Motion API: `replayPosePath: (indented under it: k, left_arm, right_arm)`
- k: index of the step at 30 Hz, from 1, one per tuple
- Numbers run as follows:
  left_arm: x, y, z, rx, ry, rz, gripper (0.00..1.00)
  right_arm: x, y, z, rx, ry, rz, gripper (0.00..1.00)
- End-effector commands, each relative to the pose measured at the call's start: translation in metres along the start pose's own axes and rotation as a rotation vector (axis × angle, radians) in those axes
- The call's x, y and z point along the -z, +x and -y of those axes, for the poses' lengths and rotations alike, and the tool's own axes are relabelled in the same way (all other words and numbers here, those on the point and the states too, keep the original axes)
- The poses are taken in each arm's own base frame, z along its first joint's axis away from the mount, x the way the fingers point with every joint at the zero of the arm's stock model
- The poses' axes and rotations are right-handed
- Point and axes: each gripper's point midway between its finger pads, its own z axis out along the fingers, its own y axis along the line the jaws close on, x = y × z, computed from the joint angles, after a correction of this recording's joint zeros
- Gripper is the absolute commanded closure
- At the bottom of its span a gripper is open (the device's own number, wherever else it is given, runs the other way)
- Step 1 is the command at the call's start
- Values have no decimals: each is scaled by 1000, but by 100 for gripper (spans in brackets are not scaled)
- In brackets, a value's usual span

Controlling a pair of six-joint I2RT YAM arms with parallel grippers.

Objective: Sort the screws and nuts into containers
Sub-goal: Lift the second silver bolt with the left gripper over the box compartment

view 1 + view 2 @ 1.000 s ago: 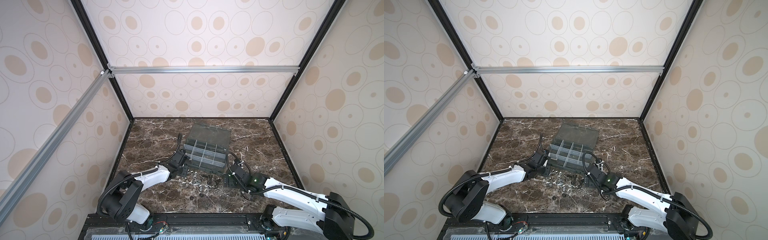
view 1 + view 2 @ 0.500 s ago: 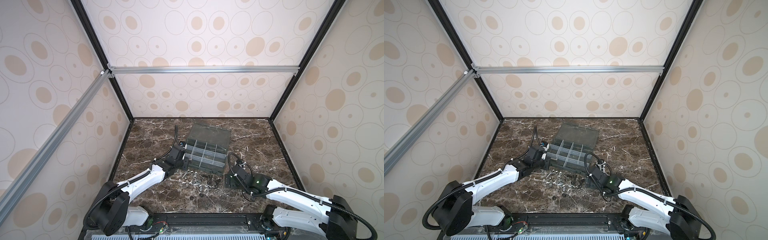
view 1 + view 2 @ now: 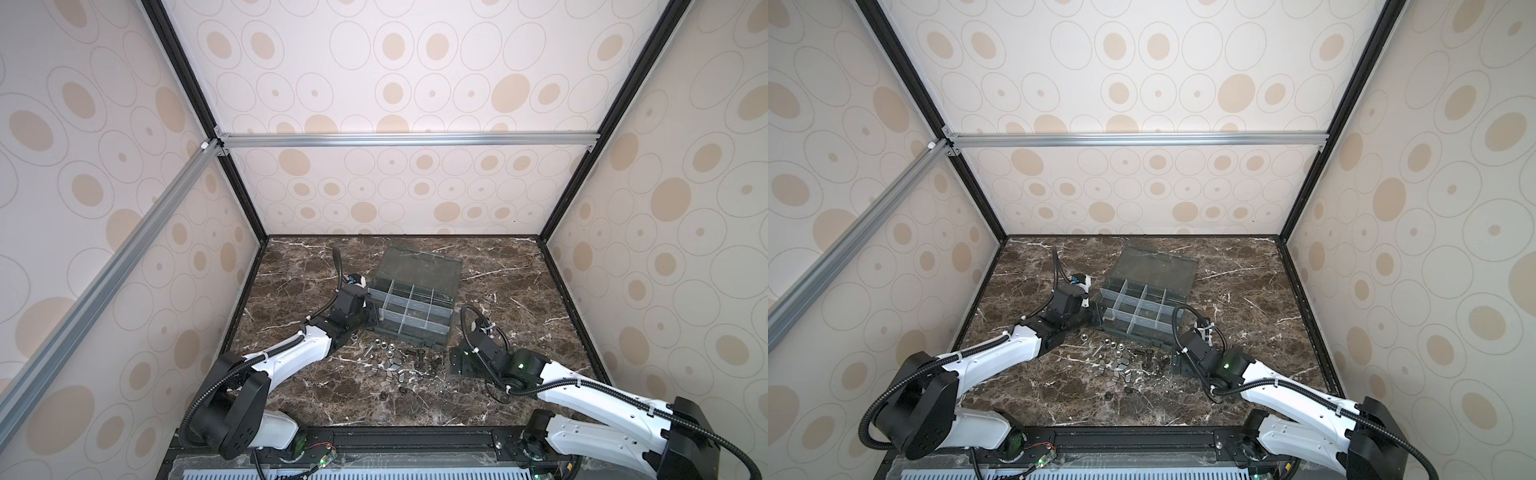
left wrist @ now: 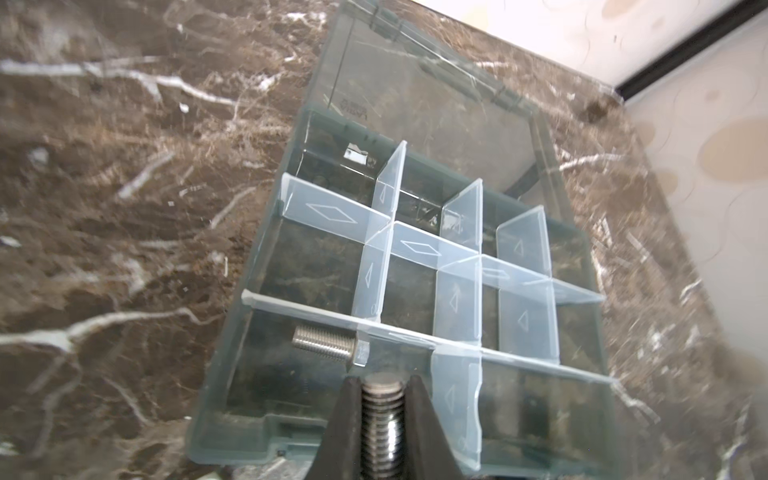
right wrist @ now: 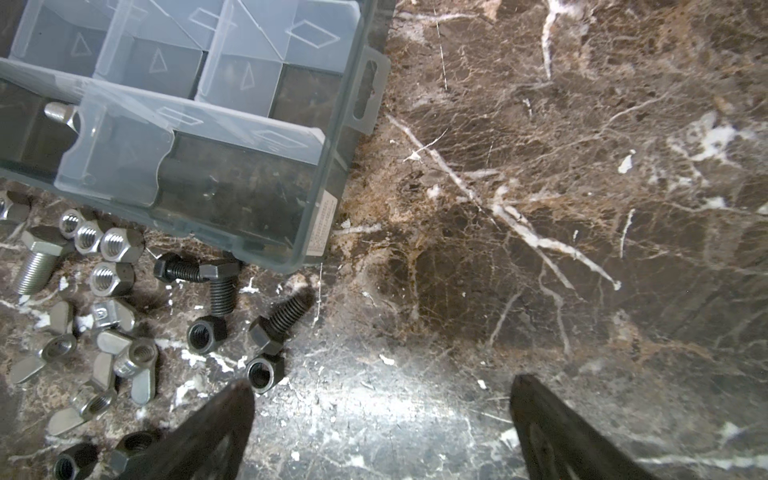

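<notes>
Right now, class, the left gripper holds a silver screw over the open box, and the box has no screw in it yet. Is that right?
No: a silver screw already lies in one cell of the box, as the left wrist view shows. The left gripper does hold a second silver screw over it.

Two arms in from the bottom of the frame: one clamped, one spread.
The left arm (image 3: 291,357) stretches up toward the middle of both top views, its left end effector (image 4: 381,380) pinched tight on a silver screw (image 4: 382,424). The right arm (image 3: 582,395) lies low at lower right, its right end effector (image 5: 382,386) spread wide.
</notes>
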Motion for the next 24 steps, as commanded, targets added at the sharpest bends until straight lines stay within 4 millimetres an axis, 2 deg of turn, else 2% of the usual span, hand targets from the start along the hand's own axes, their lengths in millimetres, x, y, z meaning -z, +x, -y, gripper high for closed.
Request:
replayPosePath:
  k: [1,7,8,13,24]
  left_arm:
    - [3,-21,7,174,52,104,88]
    - [1,-11,-11,287,10,128,88]
    - [1,-16,-9,302,27,152,88]
    - [-5,-14,-12,328,17,152,88]
    - [-19,-13,-7,348,32,127,86]
  right_arm:
    - [-1,5,10,-11,29,1,0]
    - [-4,9,9,-20,19,-5,0]
    - [-4,9,9,-20,19,-5,0]
    - [-6,10,10,-13,22,-8,0]
    - [-7,13,11,-14,24,-10,0]
